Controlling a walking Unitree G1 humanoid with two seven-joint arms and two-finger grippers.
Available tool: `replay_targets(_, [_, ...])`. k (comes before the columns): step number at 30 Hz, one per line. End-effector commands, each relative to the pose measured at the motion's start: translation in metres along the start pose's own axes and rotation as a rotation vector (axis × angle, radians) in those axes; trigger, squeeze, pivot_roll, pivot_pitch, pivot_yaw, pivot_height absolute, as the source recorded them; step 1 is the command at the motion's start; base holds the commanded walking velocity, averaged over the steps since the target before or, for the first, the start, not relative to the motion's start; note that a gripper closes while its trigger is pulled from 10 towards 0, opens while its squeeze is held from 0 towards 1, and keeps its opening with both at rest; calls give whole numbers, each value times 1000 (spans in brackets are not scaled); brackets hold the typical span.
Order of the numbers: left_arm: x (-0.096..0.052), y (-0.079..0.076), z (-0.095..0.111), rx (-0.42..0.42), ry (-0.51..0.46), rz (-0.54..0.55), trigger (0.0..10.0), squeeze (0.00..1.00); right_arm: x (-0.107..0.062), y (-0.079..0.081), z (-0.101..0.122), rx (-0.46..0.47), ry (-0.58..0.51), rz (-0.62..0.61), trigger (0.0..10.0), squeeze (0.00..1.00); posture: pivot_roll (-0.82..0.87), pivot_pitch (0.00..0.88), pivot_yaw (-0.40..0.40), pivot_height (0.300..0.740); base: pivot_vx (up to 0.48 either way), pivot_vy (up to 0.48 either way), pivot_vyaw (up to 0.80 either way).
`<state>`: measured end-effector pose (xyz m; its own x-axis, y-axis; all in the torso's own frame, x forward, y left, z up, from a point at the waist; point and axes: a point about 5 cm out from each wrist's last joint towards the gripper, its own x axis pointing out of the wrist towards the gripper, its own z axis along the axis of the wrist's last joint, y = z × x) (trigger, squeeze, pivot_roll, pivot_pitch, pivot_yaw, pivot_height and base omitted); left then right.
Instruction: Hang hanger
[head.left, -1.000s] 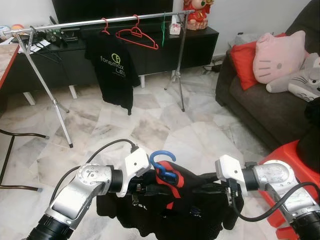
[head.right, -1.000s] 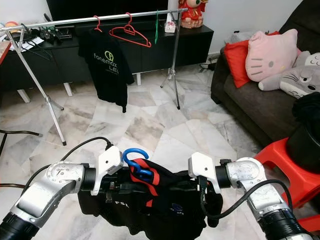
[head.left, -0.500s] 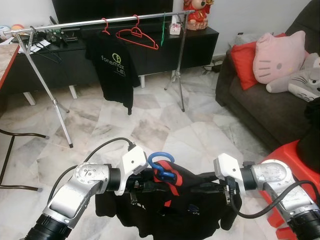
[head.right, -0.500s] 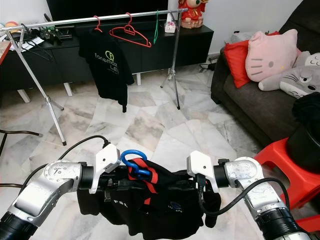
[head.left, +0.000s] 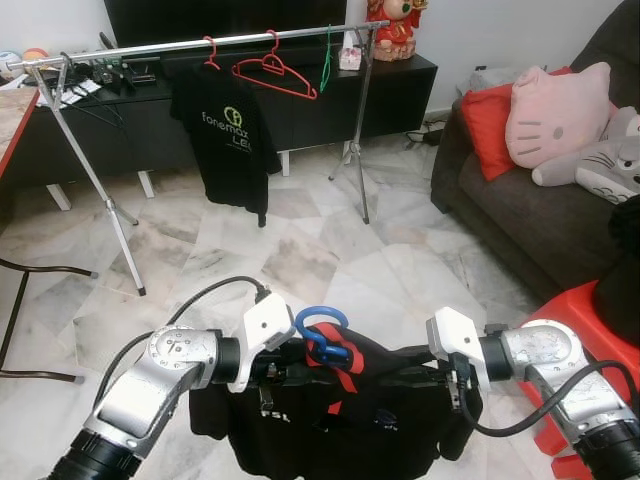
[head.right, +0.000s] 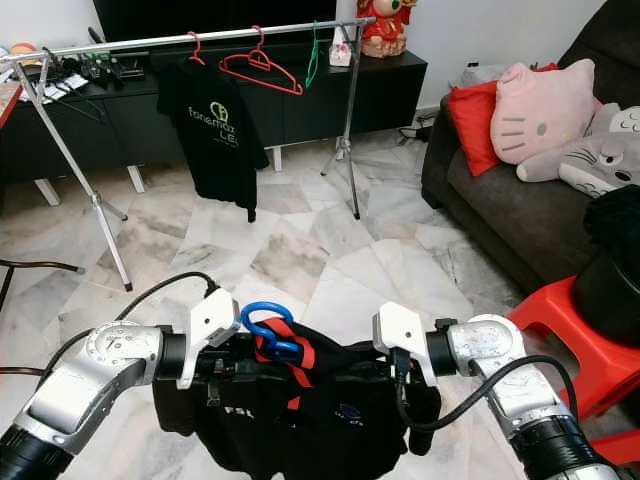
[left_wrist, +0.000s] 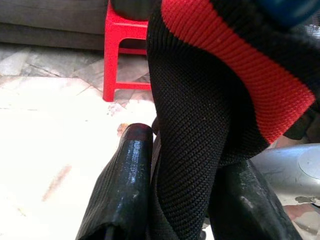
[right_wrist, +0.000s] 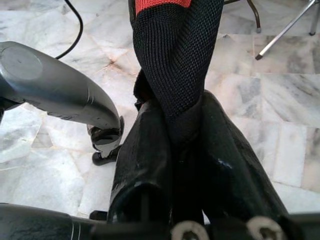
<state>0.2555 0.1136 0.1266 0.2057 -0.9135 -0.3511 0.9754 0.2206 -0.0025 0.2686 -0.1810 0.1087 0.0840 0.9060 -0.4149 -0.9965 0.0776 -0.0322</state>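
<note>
Open marble floor (head.left: 330, 250) between robot and clothes rail (head.left: 200, 45); sofa (head.left: 520, 200) to its right, red stool (left_wrist: 125, 55) close by. Left gripper (left_wrist: 175, 200) and right gripper (right_wrist: 175, 150) fingers pinch black garment (head.left: 340, 420) on blue hanger (head.left: 322, 330), held low in front.

pale marble floor (head.left: 330, 250). a black low cabinet (head.left: 300, 95) lines the white wall. a dark sofa (head.left: 520, 210) sits right.

Shirt (left_wrist: 200, 125): coarse matt knit. Hanger (head.left: 322, 330): glossy blue plastic. Floor (head.left: 330, 250): polished marble. Rail (head.left: 200, 44): shiny metal.
</note>
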Motion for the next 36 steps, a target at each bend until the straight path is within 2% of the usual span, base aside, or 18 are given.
replay_targets(1, [-3, -2, -3, -7, 22, -22, 0, 0, -10, -6, 6, -14, -15, -28, 10000, 1000, -70, 0, -69, 740, 0, 0, 0])
replay_targets(4, [-2, -2, -3, -3, 26, -24, 0, 0, -9, -5, 6, -34, 2, -16, 10000, 1000, -71, 0, -68, 740, 0, 0, 0])
replay_targets(5, [-2, -2, -3, -2, 27, -25, 0, 0, -9, -5, 6, -39, 12, -7, 10000, 576, -71, 0, -68, 740, 0, 0, 0])
replay_targets(6, [-1, -2, -3, -1, 28, -28, 0, 0, -9, -4, 6, -41, 19, 4, 10000, 0, -71, 0, -68, 740, 0, 0, 0])
replay_targets(17, [2, -4, -4, 12, 45, -44, 0, 0, -5, -2, 6, -50, 40, 68, 10000, 0, -74, 0, -66, 740, 0, 0, 0])
replay_targets(22, [14, -8, -9, 56, 120, -58, 0, 0, -1, 5, -3, -98, 163, 143, 10000, 0, -70, 0, -66, 740, 0, 0, 0])
replay_targets(24, [17, -9, -8, 56, 113, -58, 0, 0, 0, 6, -3, -92, 164, 149, 10000, 0, -70, 0, -66, 740, 0, 0, 0])
replay_targets(25, [19, -9, -8, 55, 110, -56, 0, 0, 0, 7, -3, -90, 163, 150, 10000, 298, -70, 0, -66, 740, 0, 0, 0])
replay_targets(26, [19, -9, -8, 54, 109, -54, 0, 0, 0, 7, -3, -88, 162, 150, 10000, 298, -70, 0, -66, 740, 0, 0, 0])
replay_targets(27, [21, -9, -8, 58, 113, -43, 0, 0, 1, 7, -4, -81, 161, 145, 10000, 1000, -76, 0, -66, 740, 0, 0, 0])
replay_targets(36, [23, -8, -9, 50, 112, -17, 0, 0, -1, 5, -2, -89, 158, 112, 10000, 1000, -81, 0, -68, 740, 0, 0, 0])
